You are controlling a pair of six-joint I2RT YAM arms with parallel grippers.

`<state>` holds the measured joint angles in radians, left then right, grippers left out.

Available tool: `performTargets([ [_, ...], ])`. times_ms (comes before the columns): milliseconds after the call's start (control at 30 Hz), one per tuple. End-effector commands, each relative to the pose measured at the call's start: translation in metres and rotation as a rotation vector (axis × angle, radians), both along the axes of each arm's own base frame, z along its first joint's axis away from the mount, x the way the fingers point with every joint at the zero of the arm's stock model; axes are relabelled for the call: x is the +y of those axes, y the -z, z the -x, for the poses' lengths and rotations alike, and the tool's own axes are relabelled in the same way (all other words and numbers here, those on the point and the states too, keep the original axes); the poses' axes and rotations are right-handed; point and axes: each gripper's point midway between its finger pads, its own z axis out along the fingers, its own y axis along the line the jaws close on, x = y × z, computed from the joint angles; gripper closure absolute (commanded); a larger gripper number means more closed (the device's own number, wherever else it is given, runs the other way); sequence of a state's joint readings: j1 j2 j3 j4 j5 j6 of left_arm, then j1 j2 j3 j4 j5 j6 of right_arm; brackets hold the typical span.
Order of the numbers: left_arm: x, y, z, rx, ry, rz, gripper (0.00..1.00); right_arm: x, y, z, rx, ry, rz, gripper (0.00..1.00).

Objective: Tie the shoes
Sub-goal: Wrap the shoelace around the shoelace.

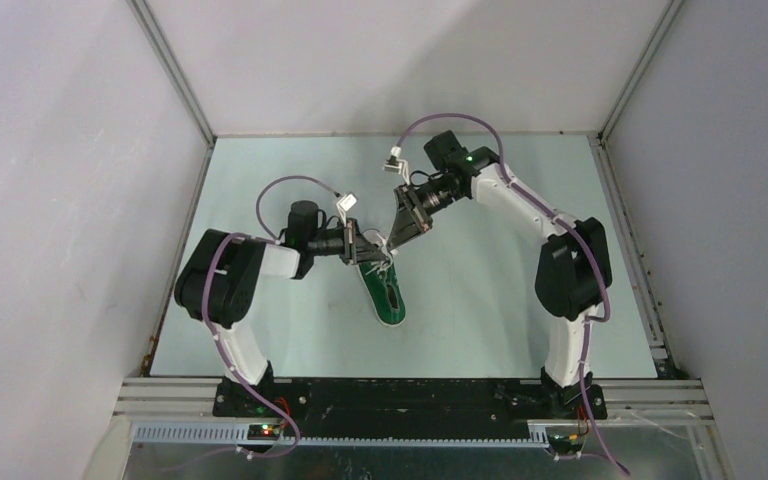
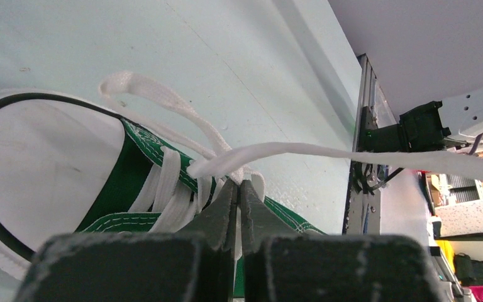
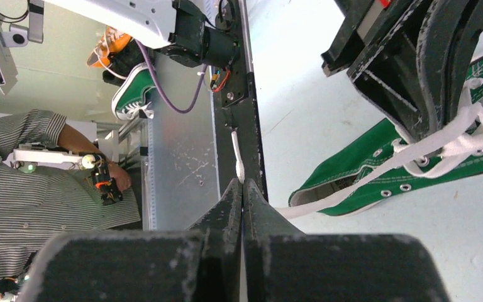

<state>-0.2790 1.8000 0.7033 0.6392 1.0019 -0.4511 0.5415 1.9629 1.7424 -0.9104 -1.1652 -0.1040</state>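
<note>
Left gripper [image 2: 239,184] pinches white laces [image 2: 163,100] atop the small green canvas sneaker [image 2: 119,182]; right gripper [image 3: 242,184], beyond it, seemingly clamps their taut end.

no legible text, labels, brands or numbers anywhere

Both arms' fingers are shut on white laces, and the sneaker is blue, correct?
No. The sneaker is green, not blue; the top external view shows it. The left fingers and right fingers are indeed shut on its white laces.
</note>
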Motion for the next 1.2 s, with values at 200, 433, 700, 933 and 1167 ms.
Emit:
performTargets([
  [200,-0.003,-0.017,-0.014,0.011,-0.011,0.063,0.96,-0.022,-0.025,0.033,-0.168,-0.106,-0.018,1.00],
  [433,0.003,-0.012,-0.006,0.032,-0.004,0.038,0.95,-0.032,-0.019,0.052,-0.246,-0.165,0.002,1.00],
  [700,0.015,0.004,-0.001,0.022,-0.003,-0.050,0.92,-0.048,0.025,0.071,-0.276,-0.249,0.057,1.00],
  [933,0.016,0.007,0.002,0.027,0.009,-0.043,0.90,-0.040,0.063,0.085,-0.276,-0.296,0.087,0.99],
  [1167,0.012,0.000,0.003,0.009,0.019,-0.004,0.87,-0.046,0.084,0.096,-0.263,-0.380,0.104,0.74],
])
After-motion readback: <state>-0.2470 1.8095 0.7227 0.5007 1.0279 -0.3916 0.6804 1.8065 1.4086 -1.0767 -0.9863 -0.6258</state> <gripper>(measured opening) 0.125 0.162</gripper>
